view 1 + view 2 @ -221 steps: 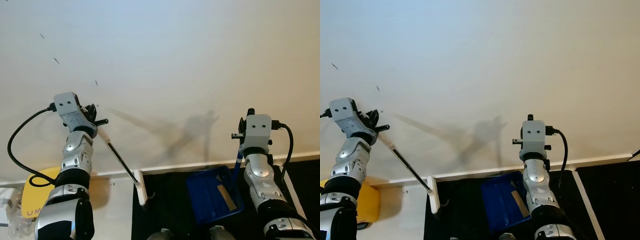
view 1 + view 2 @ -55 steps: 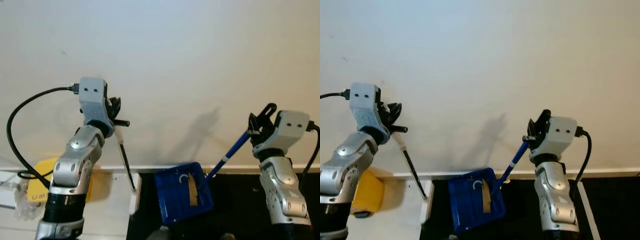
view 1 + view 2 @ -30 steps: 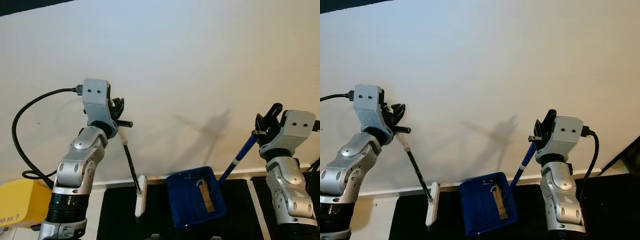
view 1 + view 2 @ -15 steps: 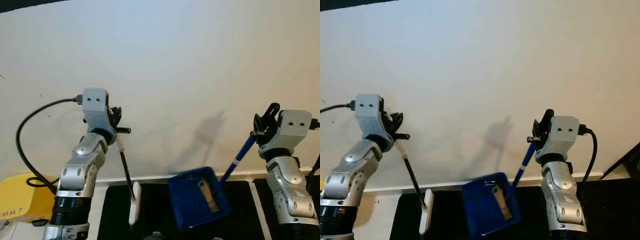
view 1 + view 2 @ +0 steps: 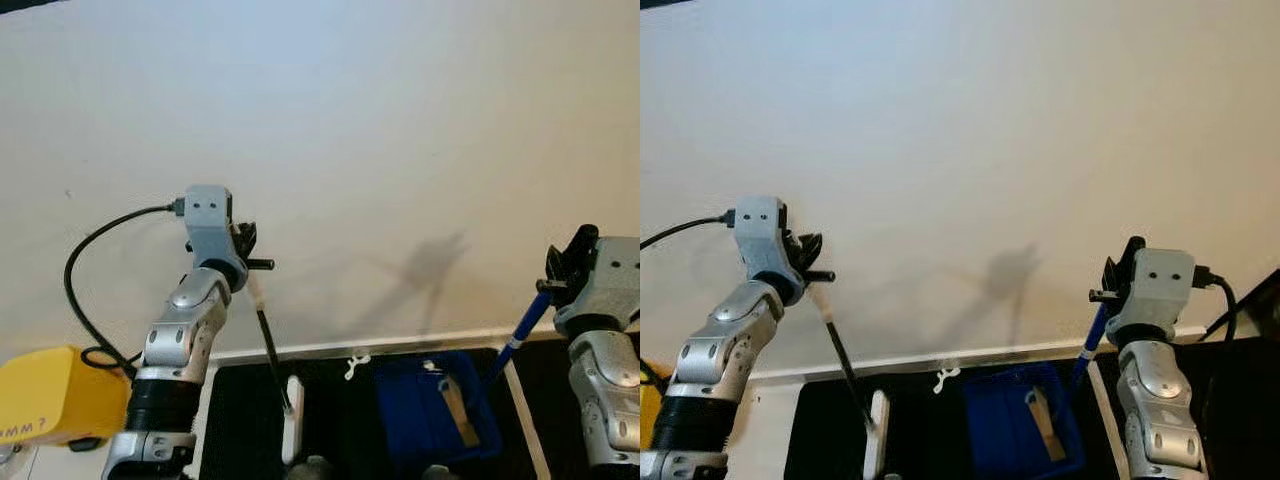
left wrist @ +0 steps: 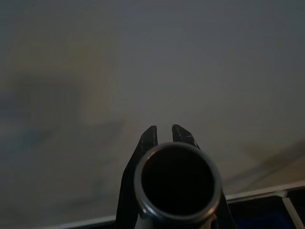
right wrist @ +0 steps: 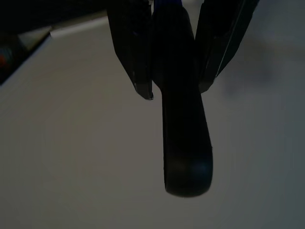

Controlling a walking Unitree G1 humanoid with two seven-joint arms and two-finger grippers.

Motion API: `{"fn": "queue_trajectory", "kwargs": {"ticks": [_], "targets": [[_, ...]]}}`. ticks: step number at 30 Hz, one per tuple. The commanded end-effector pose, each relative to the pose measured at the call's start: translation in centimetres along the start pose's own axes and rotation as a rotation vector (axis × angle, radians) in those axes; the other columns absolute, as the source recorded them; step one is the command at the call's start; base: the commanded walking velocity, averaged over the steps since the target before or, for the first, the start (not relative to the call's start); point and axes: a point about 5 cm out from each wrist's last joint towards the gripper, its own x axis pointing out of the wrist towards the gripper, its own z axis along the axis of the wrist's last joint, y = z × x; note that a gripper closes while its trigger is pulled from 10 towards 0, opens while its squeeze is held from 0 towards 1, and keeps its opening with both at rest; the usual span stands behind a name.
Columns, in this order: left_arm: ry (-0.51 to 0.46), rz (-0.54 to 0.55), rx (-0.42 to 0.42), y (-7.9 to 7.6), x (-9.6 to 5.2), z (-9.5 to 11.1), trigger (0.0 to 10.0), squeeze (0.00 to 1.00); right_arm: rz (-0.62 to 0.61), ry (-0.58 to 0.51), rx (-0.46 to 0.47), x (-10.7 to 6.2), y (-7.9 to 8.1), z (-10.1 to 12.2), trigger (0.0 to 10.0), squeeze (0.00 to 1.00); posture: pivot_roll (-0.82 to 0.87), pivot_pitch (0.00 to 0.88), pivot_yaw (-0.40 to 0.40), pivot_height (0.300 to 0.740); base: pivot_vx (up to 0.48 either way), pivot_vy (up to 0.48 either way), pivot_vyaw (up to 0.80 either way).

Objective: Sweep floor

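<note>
Left end effector (image 5: 248, 262) clamping the broom (image 5: 278, 385), head resting on the black mat (image 5: 330, 410), white scrap (image 5: 354, 364) lying between it and the blue dustpan (image 5: 432, 420) that the right end effector (image 5: 562, 280) is gripping; sweeping underway, next brushing scrap panward; dustpan now sitting lower, farther right.

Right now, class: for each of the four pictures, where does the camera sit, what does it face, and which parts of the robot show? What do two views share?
Left eye: on the head, facing the wall and floor; both arms, broom, blue dustpan.
Right eye: beside it, same scene.
Left wrist: looks along the left gripper over the broom's handle end.
Right wrist: looks along the right gripper clamping the dustpan handle.
Both eyes share a white scrap.
</note>
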Motion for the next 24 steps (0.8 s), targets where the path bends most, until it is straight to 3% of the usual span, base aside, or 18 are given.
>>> {"fn": "queue_trajectory", "kwargs": {"ticks": [1,8,16,24], "targets": [[0.007,0.006,0.005,-0.1,0.3,-0.2,10.0,0.0,0.025,-0.024,-0.034,0.3,0.7,0.2,10.0,0.0,0.02,0.324,0.167,0.74,0.0,0.0,0.0],[-0.018,-0.006,-0.017,0.0,0.8,0.3,10.0,0.0,0.03,-0.06,-0.064,1.2,0.7,0.5,10.0,0.0,0.03,0.347,0.168,0.74,0.0,0.0,0.0],[-0.012,0.006,-0.046,0.8,0.7,-0.2,10.0,0.0,0.014,-0.174,-0.099,3.0,1.4,1.9,10.0,0.0,0.06,0.36,0.165,0.74,0.0,0.0,0.0],[-0.033,0.019,-0.074,0.5,0.9,-0.6,10.0,0.0,0.005,-0.179,-0.092,3.3,2.9,0.7,10.0,0.0,0.1,0.372,0.177,0.74,0.0,0.0,0.0]]}}
